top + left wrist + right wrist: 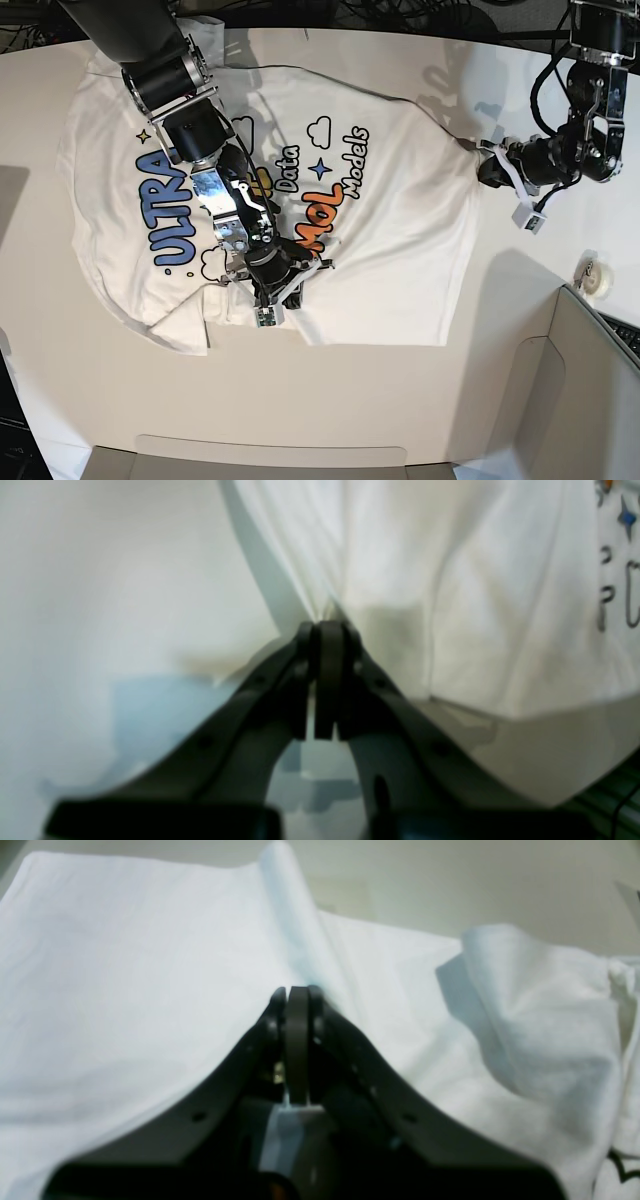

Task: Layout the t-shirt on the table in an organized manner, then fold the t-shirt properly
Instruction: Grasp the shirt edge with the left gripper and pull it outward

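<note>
Near table (300,420) edge bare. T-shirt (400,220) lies print-up across table's left and middle. Right gripper (298,990), left of centre, fingers pressed together, pinching raised ridge of white cloth. Left gripper (325,625), at right, fingers closed on t-shirt's right edge, cloth bunched there.

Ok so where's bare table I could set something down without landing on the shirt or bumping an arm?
Bare table runs along the near edge below the t-shirt, and at far left beside the shirt. Crowded: mid-shirt, where the right gripper pinches cloth, and the shirt's right edge, held by the left gripper.
</note>
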Controlling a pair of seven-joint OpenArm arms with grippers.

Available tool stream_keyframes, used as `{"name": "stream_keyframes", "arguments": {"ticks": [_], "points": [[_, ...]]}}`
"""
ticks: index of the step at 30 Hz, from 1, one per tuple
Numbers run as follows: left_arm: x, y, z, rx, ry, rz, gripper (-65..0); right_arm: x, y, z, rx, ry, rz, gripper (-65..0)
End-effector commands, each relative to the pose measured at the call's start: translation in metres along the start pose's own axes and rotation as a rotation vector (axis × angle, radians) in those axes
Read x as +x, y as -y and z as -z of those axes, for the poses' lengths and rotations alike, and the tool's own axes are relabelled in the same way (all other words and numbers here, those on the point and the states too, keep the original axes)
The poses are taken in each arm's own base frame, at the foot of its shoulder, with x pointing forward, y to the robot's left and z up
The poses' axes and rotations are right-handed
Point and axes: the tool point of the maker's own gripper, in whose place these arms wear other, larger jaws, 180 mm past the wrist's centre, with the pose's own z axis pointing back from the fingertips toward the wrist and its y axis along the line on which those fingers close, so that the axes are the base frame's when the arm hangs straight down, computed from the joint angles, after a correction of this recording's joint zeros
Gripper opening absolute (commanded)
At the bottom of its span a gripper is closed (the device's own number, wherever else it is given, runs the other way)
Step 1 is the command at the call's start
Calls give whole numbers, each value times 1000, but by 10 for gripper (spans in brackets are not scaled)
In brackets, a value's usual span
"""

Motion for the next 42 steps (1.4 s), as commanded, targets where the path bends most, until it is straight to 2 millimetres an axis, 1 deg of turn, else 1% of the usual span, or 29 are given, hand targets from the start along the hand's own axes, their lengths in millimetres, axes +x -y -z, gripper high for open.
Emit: {"name": "stream_keyframes", "arguments": {"ticks": [1,3,4,5,7,8,9,10,11,13,15,16,18,20,22,23,25,26,27,29,31,34,36,39,42], "points": [[19,-6,-22,38,40,49,-650,-37,17,-4,-52,-155,1,-650],[35,0,-49,76,79,106,-650,-37,18,-4,-54,-156,0,-650],[43,4,-59,90,101,134,-650,-37,18,-4,-54,-156,0,-650],[51,12,-69,95,127,159,-650,-37,23,-5,-62,-156,-2,-650],[62,26,-83,89,170,181,-650,-38,24,-5,-63,-158,-3,-650],[61,30,-86,79,169,178,-650,-39,24,-5,-63,-160,-2,-650],[60,35,-87,56,165,164,-650,-39,23,-5,-62,-159,-2,-650],[65,42,-87,23,185,156,-650,-39,23,-5,-62,-159,-2,-650],[76,49,-88,-12,227,151,-650,-40,23,-5,-62,-161,-1,-650],[91,64,-89,-75,290,140,-650,-40,23,-5,-62,-161,-1,-650],[100,83,-83,-156,343,105,-650,-41,23,-5,-62,-162,-1,-650],[102,89,-80,-182,359,83,-650,-42,23,-6,-62,-164,-1,-650],[99,95,-66,-214,344,46,-637,-50,24,-7,-63,-176,3,-650],[97,86,-47,-191,290,24,-630,-52,25,-8,-66,-181,3,-650],[88,67,-30,-140,224,-12,-629,-55,27,-9,-69,-184,2,-650],[78,54,-22,-104,180,-36,-629,-57,27,-10,-68,-187,1,-650],[58,30,-9,-25,99,-76,-629,-63,33,-12,-77,-196,0,-650],[54,19,-4,16,90,-89,-629,-63,34,-13,-80,-197,-1,-650],[49,5,0,68,81,-99,-629,-63,34,-13,-80,-197,-1,-650],[41,-27,0,180,65,-99,-629,-64,34,-13,-79,-199,0,-650],[36,-47,4,252,74,-102,-629,-64,34,-13,-79,-198,-1,-650],[31,-68,4,325,80,-91,-630,-64,33,-13,-79,-198,0,-650],[33,-68,2,333,80,-84,-630,-64,34,-13,-80,-198,0,-650],[43,-61,-5,336,100,-56,-630,-65,34,-13,-81,-201,-1,-650],[49,-51,-6,325,101,-47,-626,-66,33,-13,-79,-204,0,-650]]}}
